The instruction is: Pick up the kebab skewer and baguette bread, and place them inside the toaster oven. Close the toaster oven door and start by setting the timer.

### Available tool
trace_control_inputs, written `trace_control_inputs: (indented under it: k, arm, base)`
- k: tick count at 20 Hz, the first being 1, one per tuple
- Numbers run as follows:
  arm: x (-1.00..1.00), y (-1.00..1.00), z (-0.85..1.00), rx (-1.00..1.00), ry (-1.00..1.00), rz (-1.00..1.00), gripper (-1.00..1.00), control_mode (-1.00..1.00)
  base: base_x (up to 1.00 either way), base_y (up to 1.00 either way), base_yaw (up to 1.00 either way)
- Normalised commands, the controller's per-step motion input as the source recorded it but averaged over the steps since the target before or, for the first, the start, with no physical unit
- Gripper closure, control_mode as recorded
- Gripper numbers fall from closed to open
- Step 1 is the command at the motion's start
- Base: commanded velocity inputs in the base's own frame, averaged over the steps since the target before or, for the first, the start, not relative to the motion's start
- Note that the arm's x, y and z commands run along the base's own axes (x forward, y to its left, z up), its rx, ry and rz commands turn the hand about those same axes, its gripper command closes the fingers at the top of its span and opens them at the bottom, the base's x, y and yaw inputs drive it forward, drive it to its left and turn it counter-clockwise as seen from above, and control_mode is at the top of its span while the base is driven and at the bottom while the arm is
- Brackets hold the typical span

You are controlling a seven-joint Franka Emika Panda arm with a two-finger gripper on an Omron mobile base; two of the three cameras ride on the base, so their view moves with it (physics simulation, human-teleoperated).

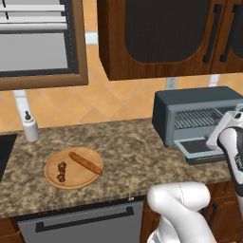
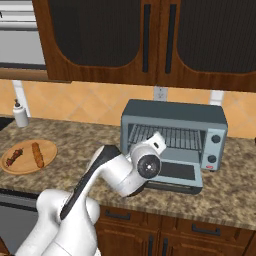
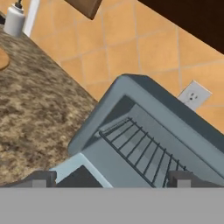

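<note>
Presently my jaws stand wide apart, empty, before the blue-grey toaster oven at the bench's back edge; its door lies flat open. Orange-brown baguette bread and dark-chunked kebab skewer rest on the round board near the front edge.

Speckled granite counter fronts an orange tiled wall; dark wooden cabinets hang above; framed window at left.

Bench layout, board left and oven right.
On the bench, the kebab skewer lies left of the baguette bread on a round board; the toaster oven stands well apart to the right, its door folded down before it, cabinets above.
</note>
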Motion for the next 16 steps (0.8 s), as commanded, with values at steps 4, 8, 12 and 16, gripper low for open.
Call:
trace_control_inputs:
  k: [4, 8, 12, 16]
  arm:
    - [0.56, -0.32, -0.19, 0.0, 0.05, 0.04, -1.0, -1.0]
    - [0.58, -0.06, -0.08, 0.01, 0.1, 0.02, -1.0, -1.0]
    - [0.45, -0.02, -0.16, 0.04, 0.09, 0.01, -1.0, -1.0]
    - [0.03, -0.13, -0.34, 0.09, 0.0, 0.0, -1.0, -1.0]
  base:
    - [0.0, 0.0, 0.0]
    - [0.0, 0.0, 0.0]
    - [0.0, 0.0, 0.0]
    - [0.0, 0.0, 0.0]
